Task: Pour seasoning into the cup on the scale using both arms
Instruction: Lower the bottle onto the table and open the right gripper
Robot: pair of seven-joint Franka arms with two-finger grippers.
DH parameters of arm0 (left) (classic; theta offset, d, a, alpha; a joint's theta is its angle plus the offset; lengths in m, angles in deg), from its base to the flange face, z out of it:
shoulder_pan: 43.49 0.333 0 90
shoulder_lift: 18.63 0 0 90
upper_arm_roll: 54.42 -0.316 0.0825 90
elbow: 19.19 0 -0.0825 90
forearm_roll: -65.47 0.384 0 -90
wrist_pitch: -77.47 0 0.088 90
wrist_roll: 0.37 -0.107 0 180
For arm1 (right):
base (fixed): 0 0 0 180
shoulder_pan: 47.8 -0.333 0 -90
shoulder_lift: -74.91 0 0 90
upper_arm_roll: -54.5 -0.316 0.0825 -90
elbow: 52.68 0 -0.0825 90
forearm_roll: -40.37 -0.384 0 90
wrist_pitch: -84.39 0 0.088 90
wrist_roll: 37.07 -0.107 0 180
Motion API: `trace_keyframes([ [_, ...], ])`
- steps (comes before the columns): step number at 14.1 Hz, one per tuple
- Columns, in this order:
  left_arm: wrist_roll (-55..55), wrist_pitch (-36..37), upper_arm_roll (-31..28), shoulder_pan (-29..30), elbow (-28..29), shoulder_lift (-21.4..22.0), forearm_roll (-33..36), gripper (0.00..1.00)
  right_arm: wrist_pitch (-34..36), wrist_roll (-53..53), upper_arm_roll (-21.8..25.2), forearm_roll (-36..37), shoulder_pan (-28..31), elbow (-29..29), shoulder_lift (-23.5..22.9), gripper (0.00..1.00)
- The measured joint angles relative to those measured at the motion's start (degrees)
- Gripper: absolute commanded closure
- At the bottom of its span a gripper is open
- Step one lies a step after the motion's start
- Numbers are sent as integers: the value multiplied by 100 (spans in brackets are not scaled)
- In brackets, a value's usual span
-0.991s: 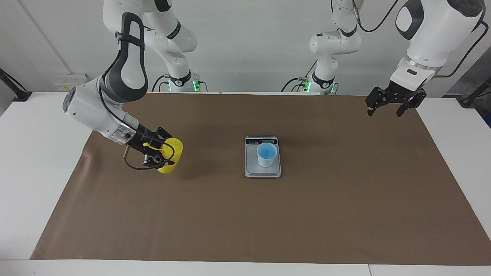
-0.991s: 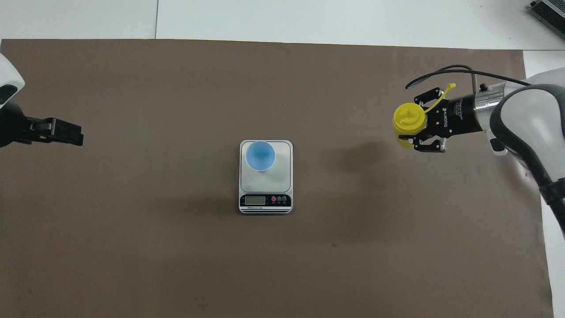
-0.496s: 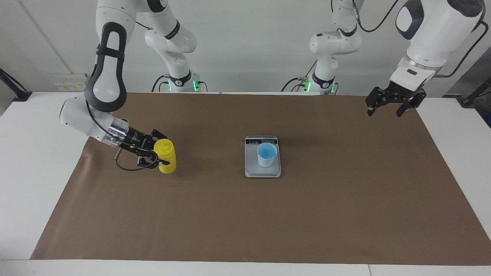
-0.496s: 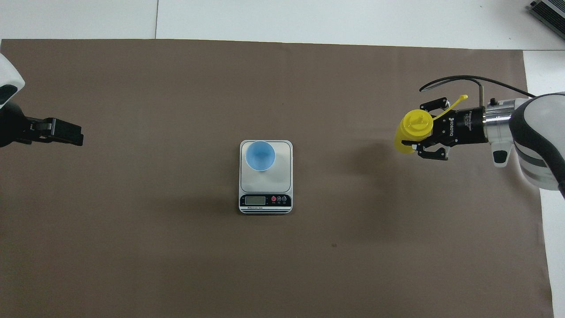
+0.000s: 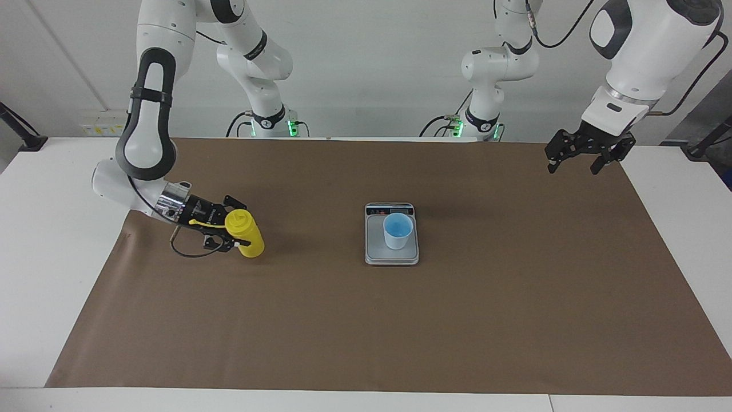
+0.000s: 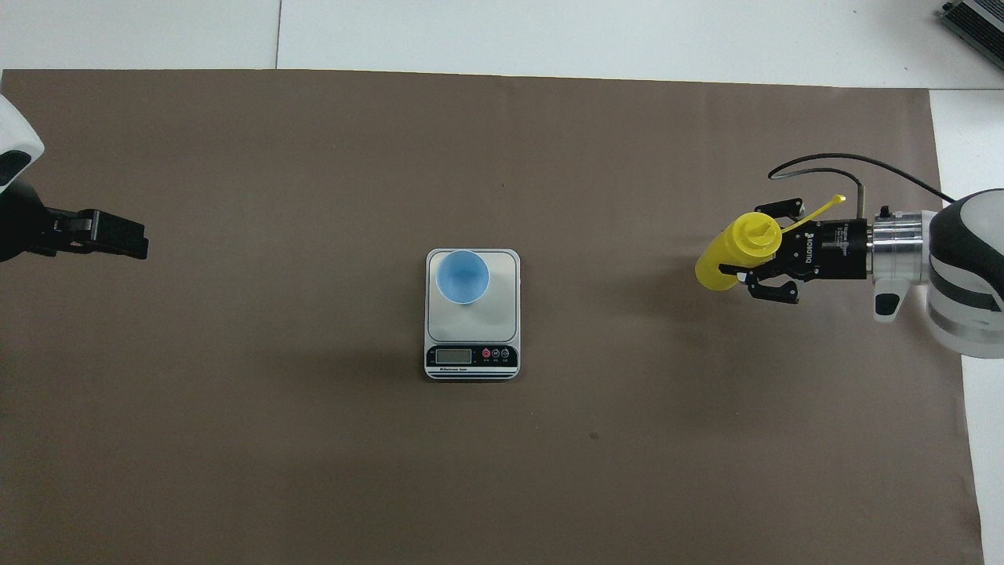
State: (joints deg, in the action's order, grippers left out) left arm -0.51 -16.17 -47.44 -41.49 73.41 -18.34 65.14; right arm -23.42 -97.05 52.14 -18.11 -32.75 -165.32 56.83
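Observation:
The yellow seasoning bottle (image 5: 247, 241) is held tilted above the brown mat toward the right arm's end of the table, its base off the mat and its nozzle top leaning toward the arm; it also shows in the overhead view (image 6: 729, 253). My right gripper (image 5: 233, 230) comes in low and slanting down and is shut on the bottle's upper part (image 6: 751, 253). The cap strap sticks out over the gripper. The light blue cup (image 5: 397, 230) stands upright on the silver-grey scale (image 5: 374, 252) at mid-table, seen from above on the plate (image 6: 462, 276) of the scale (image 6: 502, 314). My left gripper (image 5: 575, 166) waits open in the air over the mat's edge at the left arm's end (image 6: 118, 235).
A brown mat (image 5: 457, 320) covers most of the white table (image 5: 46, 257). The scale's display strip (image 6: 471, 357) faces the robots. A dark device corner (image 6: 976, 20) shows at the table's corner farthest from the robots, at the right arm's end.
The right arm has lowered and drawn back toward its end of the table, tipping the bottle's top toward itself while the base moved down with it. The left arm has not moved.

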Motion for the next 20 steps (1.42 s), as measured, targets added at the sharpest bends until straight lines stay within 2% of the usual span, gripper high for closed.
trace_keyframes([
  [5,0,0,0,0,0,0,0,0,-1,13,-17,-9,0,-82,-17,100],
  [8,0,0,0,0,0,0,0,0,-13,314,-13,-84,3,-203,-17,49],
  [9,0,0,0,0,0,0,0,0,-32,420,-12,-91,3,-230,-14,37],
  [10,0,0,0,0,0,0,0,0,-55,472,-12,-92,3,-253,-4,11],
  [11,0,0,0,0,0,0,0,0,-68,507,-13,-92,1,-268,14,0],
  [17,0,0,0,0,0,0,0,0,-169,535,-6,-86,-25,-278,178,0],
  [20,0,0,0,0,0,1,0,0,-396,538,9,182,-9,-277,201,0],
])
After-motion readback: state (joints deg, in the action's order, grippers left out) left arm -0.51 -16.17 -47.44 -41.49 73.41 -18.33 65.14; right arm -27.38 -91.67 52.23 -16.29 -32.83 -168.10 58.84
